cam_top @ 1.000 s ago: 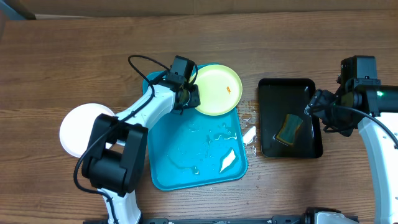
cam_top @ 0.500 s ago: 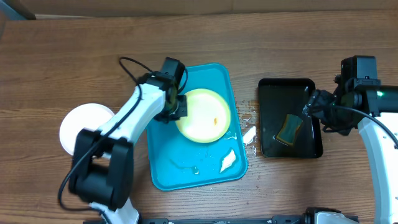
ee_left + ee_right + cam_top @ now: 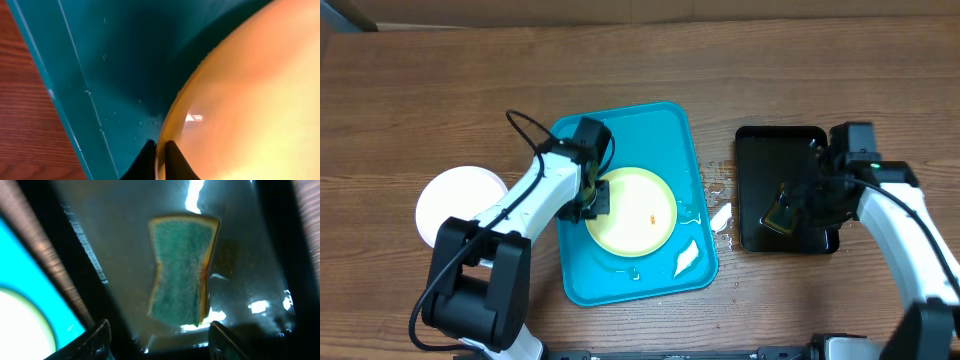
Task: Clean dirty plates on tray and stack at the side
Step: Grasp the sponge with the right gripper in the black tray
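On the tray (image 3: 620, 130), green-rimmed plate (image 3: 635, 210), rim tight in the closed left end effector (image 3: 159, 152).

I see my right gripper (image 3: 162, 341) with its fingers spread wide apart, and a green sponge (image 3: 182, 270) lies flat just ahead of them in the wet black tray (image 3: 100, 240).

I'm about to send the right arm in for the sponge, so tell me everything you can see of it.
The sponge is a waisted rectangular pad, green scrub face up, with a yellow-tan foam layer showing along its edges. It lies flat on the wet-looking, glossy floor of the black tray, clear of the walls. The right gripper hangs over it with its jaws open and does not appear to touch it.
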You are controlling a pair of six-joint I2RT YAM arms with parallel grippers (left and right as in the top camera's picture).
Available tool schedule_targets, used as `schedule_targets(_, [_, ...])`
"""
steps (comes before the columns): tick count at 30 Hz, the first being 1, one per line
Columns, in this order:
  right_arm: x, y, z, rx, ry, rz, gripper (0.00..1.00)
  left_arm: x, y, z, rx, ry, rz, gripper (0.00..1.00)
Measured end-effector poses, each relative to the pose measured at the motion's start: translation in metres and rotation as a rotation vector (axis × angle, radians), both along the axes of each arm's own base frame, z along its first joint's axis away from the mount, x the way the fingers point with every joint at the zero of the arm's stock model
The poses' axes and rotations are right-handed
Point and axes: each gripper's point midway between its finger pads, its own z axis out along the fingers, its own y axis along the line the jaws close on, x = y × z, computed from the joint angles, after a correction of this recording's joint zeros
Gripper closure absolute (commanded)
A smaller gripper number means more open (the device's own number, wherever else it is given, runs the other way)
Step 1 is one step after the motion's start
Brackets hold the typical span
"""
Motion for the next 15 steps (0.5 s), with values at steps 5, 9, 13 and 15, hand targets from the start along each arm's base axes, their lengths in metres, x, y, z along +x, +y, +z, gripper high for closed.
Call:
schedule_targets(5, [0.004,-0.003,-0.032,-0.010,0.058,-0.050,0.66,-0.012,0.004,-0.014,0.005,0.020,0.001,0.84])
schedule_targets(9, [0.004,-0.006,-0.052,-0.018,0.108,-0.084,0.96,-0.009,0.003,-0.015,0.001,0.007,0.001,0.81])
schedule_targets(13, [0.001,-0.006,-0.059,-0.018,0.135,-0.096,0.96,-0.008,0.002,-0.015,-0.001,0.001,0.001,0.78])
schedule_targets(15, [-0.002,-0.006,-0.057,-0.019,0.155,-0.097,0.96,-0.008,0.002,-0.015,0.000,0.002,0.000,0.74])
